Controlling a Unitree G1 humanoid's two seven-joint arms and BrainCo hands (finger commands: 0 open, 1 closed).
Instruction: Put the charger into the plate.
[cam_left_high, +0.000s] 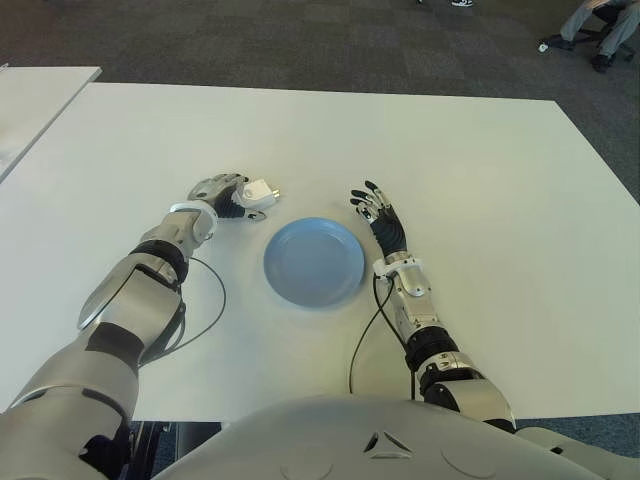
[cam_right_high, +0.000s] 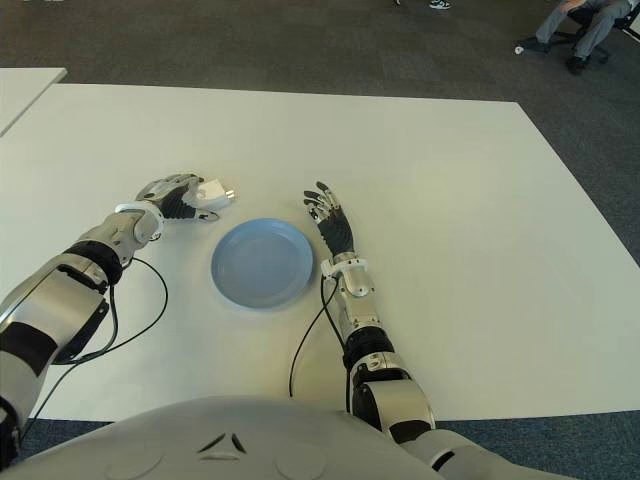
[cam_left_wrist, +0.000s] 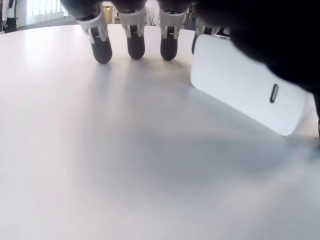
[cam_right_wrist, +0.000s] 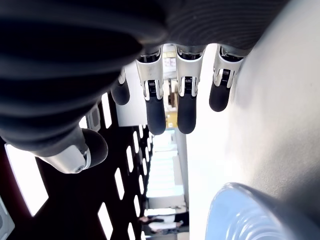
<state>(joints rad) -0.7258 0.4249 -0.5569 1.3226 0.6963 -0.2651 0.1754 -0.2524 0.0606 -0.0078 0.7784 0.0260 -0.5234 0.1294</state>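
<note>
Table (cam_left_high: 480, 200): white, broad, filling most of both eye views; dark carpet lying beyond its far edge, where a person's legs (cam_left_high: 600, 25) are showing at the far right, cut off by the frame.

Plate (cam_left_high: 314, 262): blue, round, sitting empty at the table's near centre, between the two hands.

Left hand (cam_left_high: 222, 195): working just beyond the plate's far-left rim, fingers wide open beside the charger, not yet pinching it. In its wrist view the fingertips (cam_left_wrist: 135, 47) are reaching down towards the tabletop, so the charger appears to be sitting low, at or barely above the surface.

Right hand (cam_left_high: 380, 220): idling just right of the plate, fingers spread and holding nothing.

Charger (cam_left_high: 258, 192): small white block, beside the left hand's open fingers, protruding towards the right; not yet over the plate.

Step in hand, judged: securing the grip, then carrying rightward and nearer. Doing it well is likely calling for a firm pinch before lifting, clearing the rim, and releasing low over the plate's middle.

Hard to make out: the thumb's contact is being hidden by the hand; whether the charger is touching the table is unclear.
</note>
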